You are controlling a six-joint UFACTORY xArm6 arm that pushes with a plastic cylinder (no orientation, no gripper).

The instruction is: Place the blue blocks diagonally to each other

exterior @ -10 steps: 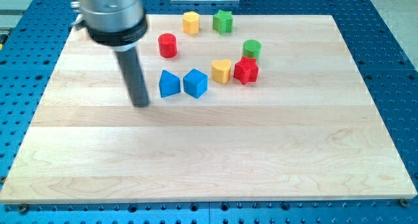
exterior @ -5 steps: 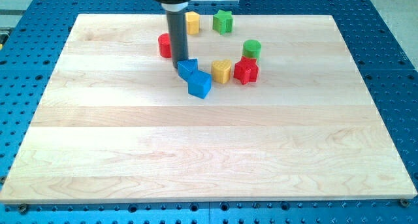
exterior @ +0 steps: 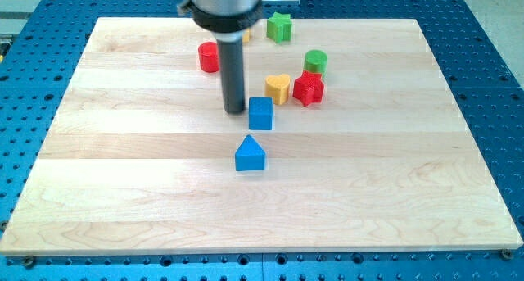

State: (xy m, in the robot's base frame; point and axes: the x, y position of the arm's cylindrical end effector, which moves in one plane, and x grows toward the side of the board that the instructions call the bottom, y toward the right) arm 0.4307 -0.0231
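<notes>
Looking left to right, our board [exterior: 123, 191] goes like this:
red: two, a cylinder [exterior: 209, 57] far left and a star-ish block [exterior: 309, 88] over right
my tip [exterior: 235, 110]: bare rod, so no pincer to spread or pinch; it sits just left of the blue cube [exterior: 260, 113], looks barely apart
blue: two, a house-shaped block [exterior: 250, 154] below and slightly left of the cube, apart from it
yellow: we count two, a heart [exterior: 277, 88] and a block at the back, mostly hidden behind my rod
green: two, a star [exterior: 280, 26] and a cylinder [exterior: 316, 62]
</notes>
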